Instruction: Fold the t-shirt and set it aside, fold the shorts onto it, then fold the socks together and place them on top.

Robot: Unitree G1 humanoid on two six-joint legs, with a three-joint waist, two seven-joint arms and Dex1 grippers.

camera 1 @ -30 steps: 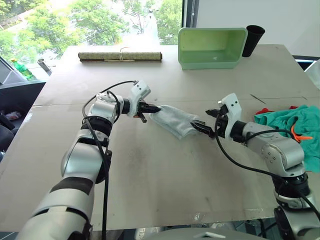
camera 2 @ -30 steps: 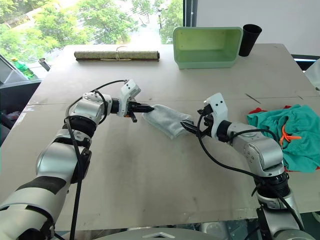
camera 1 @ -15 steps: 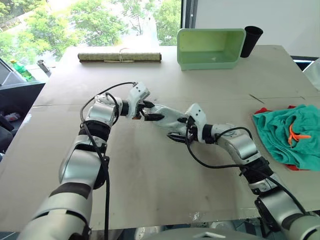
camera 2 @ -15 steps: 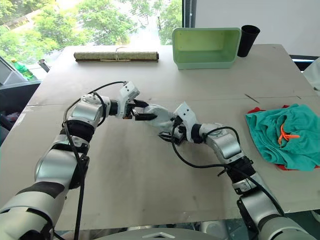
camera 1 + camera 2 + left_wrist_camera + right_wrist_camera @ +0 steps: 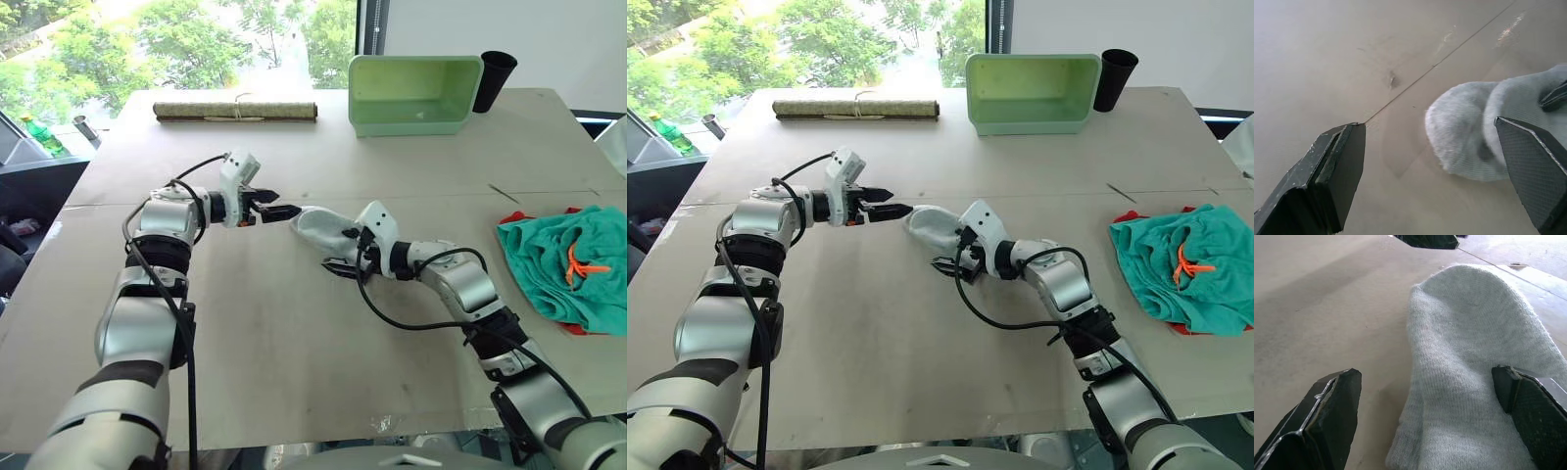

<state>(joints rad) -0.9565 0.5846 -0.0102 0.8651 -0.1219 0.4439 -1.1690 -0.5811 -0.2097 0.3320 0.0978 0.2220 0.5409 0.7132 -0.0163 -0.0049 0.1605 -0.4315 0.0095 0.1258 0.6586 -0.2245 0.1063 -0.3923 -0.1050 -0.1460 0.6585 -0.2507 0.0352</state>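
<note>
**Left gripper lets go of the socks**

Half a second ago the left gripper (image 5: 271,210) sat against the end of the socks (image 5: 321,227); now it has drawn back toward the robot's left and hovers just clear of the rounded toe, its two black fingers spread wide with nothing between them. Meanwhile the right gripper (image 5: 342,256) is at the other end of the bundle, jaws wide apart, one finger (image 5: 1528,406) lying on the knit and the other beside it over the bare table (image 5: 294,333).

Light grey and softly ribbed, the socks lie as a doubled, humped bundle near the middle of the matte, scuffed tan table. At the robot's right edge, well apart, the teal shorts (image 5: 558,264) lie crumpled with an orange drawstring showing, on top of the red t-shirt (image 5: 512,217), whose thin edge peeks out beneath.
</note>
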